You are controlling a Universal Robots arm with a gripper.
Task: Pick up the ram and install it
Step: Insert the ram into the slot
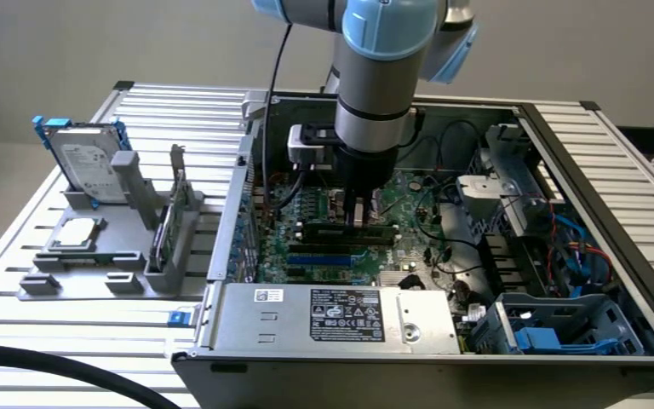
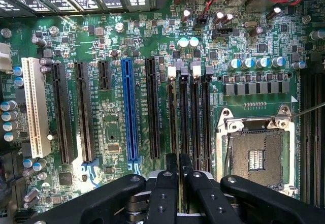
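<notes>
The claw (image 1: 360, 215) stands low inside the open computer case (image 1: 599, 256), over the motherboard (image 1: 327, 247). In the wrist view its two black fingers (image 2: 165, 193) are almost together, and they clamp the thin top edge of the ram (image 1: 350, 230), a dark stick which sits upright along the black memory slots (image 2: 190, 117). Only the middle of the ram is hidden under the fingers.

At the exterior view's left, a grey holder (image 1: 111, 247) carries a silver hard drive (image 1: 83, 166) with a blue bracket; its label is too small to read. A small square chip (image 1: 77, 232) lies in front. The power supply (image 1: 333, 315) has a black label with white print that cannot be read. In the wrist view, a white slot (image 2: 34, 107), a blue slot (image 2: 129, 112) and the processor socket (image 2: 256, 155) follow; the printing on the board is unreadable.
</notes>
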